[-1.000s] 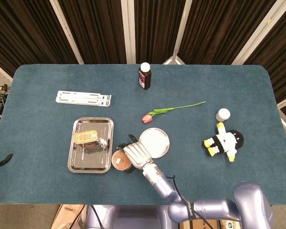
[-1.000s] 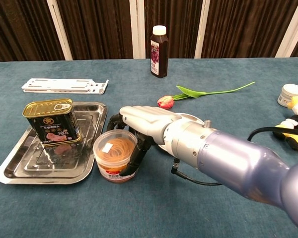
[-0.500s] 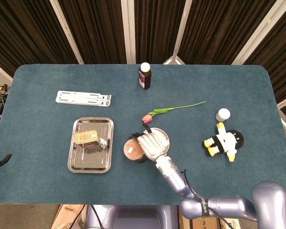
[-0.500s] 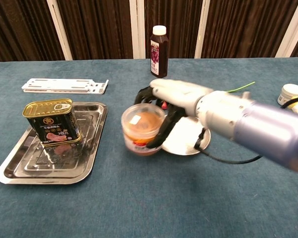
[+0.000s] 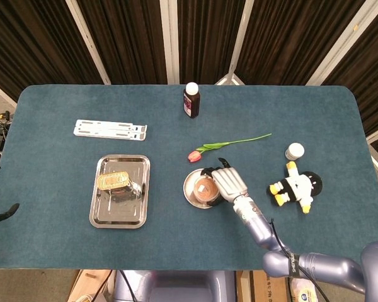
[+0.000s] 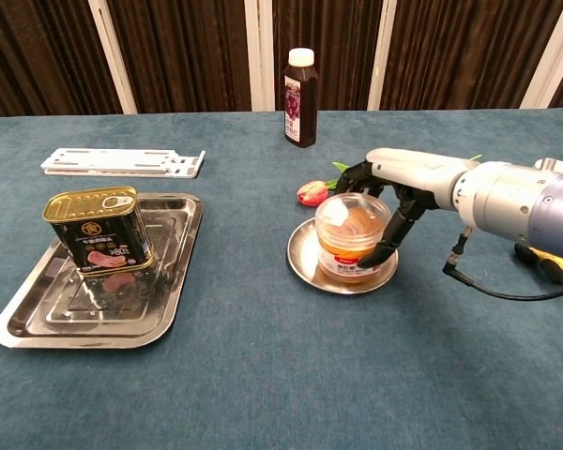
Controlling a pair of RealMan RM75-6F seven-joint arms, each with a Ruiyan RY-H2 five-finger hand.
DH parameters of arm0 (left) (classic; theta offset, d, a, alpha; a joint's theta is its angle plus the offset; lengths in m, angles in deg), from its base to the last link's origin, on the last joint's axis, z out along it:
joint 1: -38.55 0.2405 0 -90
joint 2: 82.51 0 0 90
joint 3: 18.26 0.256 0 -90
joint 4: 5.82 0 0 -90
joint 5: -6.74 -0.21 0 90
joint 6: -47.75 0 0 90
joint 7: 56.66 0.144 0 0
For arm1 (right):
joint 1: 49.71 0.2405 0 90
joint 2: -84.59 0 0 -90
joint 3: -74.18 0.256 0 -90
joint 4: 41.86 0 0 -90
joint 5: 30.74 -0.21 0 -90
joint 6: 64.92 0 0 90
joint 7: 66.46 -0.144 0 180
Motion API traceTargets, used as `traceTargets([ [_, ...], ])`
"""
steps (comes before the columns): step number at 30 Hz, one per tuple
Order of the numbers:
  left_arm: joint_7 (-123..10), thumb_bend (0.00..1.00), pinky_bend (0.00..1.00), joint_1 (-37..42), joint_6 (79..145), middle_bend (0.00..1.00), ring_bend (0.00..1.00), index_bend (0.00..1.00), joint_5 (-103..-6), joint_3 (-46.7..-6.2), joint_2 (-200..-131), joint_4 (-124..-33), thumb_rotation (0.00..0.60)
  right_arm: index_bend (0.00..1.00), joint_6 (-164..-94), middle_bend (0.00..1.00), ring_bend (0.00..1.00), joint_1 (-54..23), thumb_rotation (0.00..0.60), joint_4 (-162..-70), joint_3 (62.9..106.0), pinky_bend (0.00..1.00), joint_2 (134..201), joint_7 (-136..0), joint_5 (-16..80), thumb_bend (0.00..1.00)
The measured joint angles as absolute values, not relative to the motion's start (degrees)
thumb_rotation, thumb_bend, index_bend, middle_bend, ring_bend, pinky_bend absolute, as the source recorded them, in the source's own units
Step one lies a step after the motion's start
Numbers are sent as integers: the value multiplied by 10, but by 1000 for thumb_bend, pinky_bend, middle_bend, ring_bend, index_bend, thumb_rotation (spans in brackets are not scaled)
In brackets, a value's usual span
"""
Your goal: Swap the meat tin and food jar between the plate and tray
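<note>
The food jar (image 5: pixel 206 188) (image 6: pixel 353 234), clear with a red label and orange-brown contents, sits low on the round metal plate (image 5: pixel 189 189) (image 6: pixel 305 267) at the table's middle. My right hand (image 5: pixel 230 182) (image 6: pixel 403 183) grips it from the right side, fingers wrapped around its rim and wall. Whether the jar's base rests fully on the plate cannot be told. The gold-topped meat tin (image 5: pixel 113 181) (image 6: pixel 98 230) stands upright in the steel tray (image 5: pixel 116 217) (image 6: pixel 75 328) at the left. My left hand shows only at the far left edge of the head view.
A pink tulip (image 5: pixel 227 145) (image 6: pixel 311 193) lies just behind the plate. A dark bottle (image 5: pixel 191 99) (image 6: pixel 300 84) stands at the back, a white rack (image 5: pixel 110 129) (image 6: pixel 122 161) at back left. A plush toy (image 5: pixel 296 185) and small white jar (image 5: pixel 295 151) sit to the right.
My right hand has carried the food jar from beside the tray rightward and onto the plate. The meat tin and tray have not moved.
</note>
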State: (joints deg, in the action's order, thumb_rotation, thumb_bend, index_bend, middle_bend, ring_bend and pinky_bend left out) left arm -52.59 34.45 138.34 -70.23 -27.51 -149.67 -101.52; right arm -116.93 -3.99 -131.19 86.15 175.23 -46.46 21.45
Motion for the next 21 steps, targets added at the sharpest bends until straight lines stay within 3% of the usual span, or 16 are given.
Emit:
traceTargets([
  [4,-519,156,103,344,1383,55,0,216,-699,-277,-1500,-1015,600,74,-1166,101,69,-40,600,-1291,860,0,1756,-475,220,57],
  [7,-514,155,103,343,1382,55,0,216,-696,-278,-1502,-1015,600,0,-1169,1,0,-39,600,-1276,859,0,1760,-472,219,10],
  [14,-510,155,103,342,1379,54,0,216,-697,-278,-1502,-1014,600,0,-1187,0,0,-45,600,-1309,864,0,1733,-462,211,0],
  [21,-503,155,103,341,1359,54,0,216,-694,-268,-1489,-1027,600,0,-1263,0,0,-98,600,-1393,841,0,1633,-447,242,0],
])
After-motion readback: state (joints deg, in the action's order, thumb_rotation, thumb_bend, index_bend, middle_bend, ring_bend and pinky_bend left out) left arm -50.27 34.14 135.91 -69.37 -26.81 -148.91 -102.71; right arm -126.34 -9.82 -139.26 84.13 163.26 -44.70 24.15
